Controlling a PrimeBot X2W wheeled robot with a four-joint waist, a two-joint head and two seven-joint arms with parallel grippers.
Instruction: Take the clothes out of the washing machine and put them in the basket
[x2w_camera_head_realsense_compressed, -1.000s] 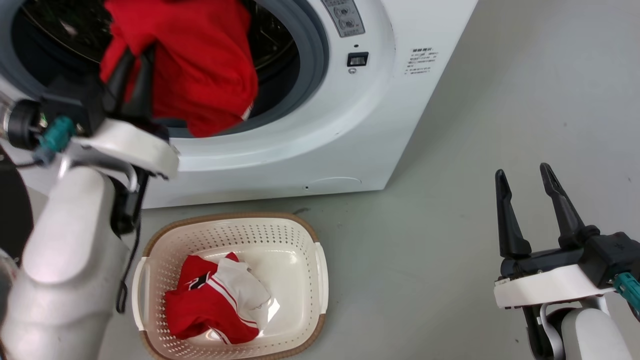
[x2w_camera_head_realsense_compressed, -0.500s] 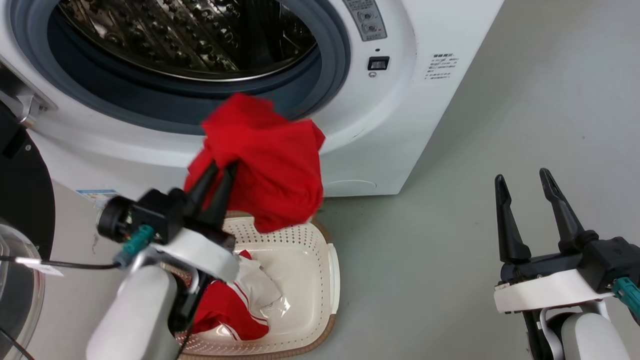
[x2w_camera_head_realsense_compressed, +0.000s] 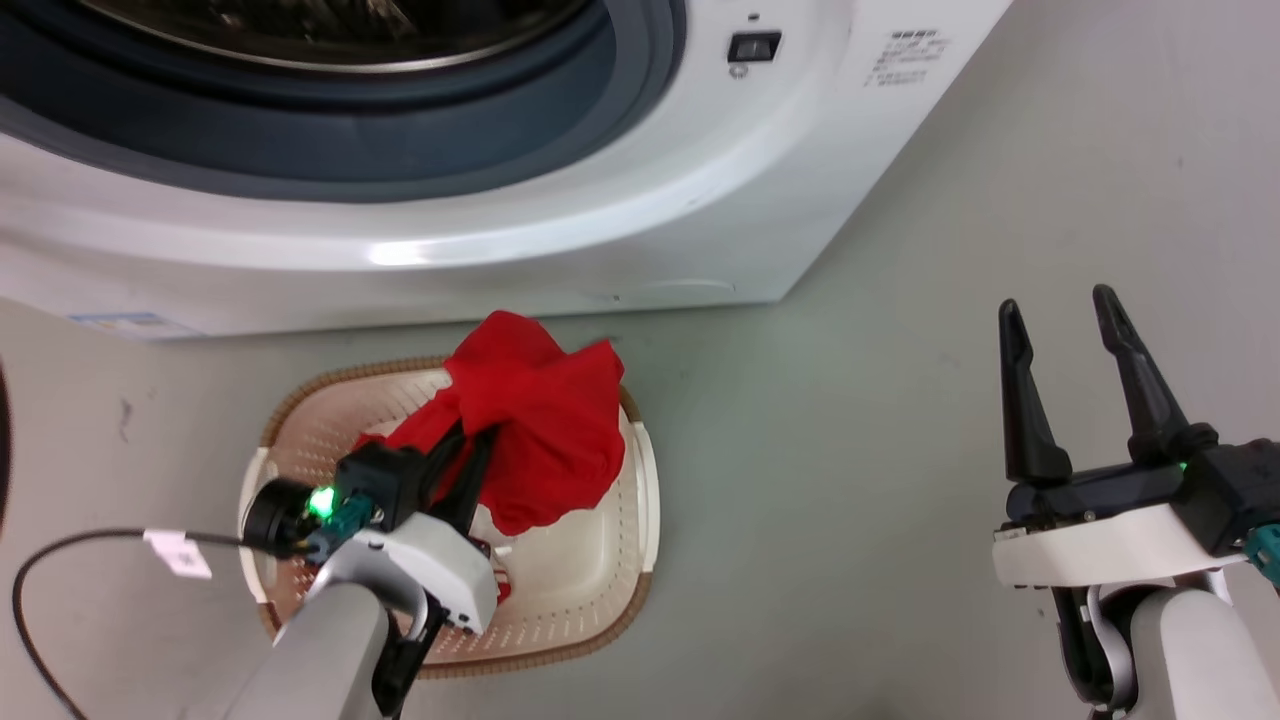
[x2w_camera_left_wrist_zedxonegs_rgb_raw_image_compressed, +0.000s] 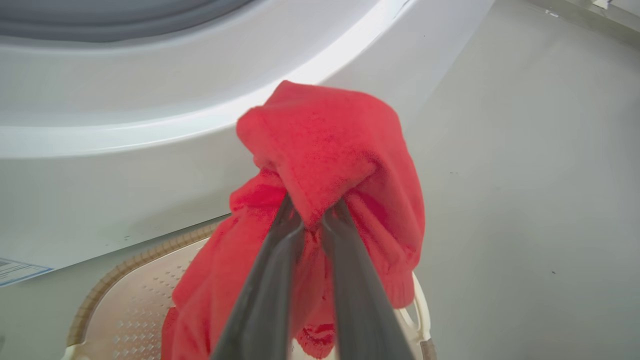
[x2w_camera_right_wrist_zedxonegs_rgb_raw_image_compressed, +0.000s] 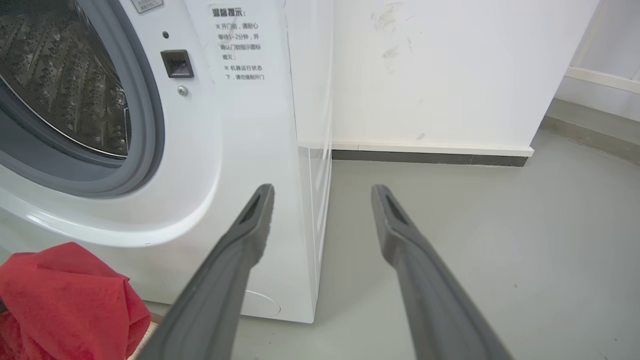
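Over the basket (x2w_camera_head_realsense_compressed: 300, 400), the left gripper (x2w_camera_head_realsense_compressed: 478, 445) pinches the plain red garment (x2w_camera_head_realsense_compressed: 545, 420) between closed fingers, its pale forearm (x2w_camera_head_realsense_compressed: 320, 650) slanting in across the near rim. Well right of the basket, the right gripper (x2w_camera_head_realsense_compressed: 1058, 305) stands with fingers spread, empty.

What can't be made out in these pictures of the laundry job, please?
Bottom of the basket: head view, covered by the red garment and the left gripper.
Inside of the washing machine: head view, cut off by the top edge; right wrist view, by the left edge.
Tips of the left gripper: left wrist view, buried in the red garment.
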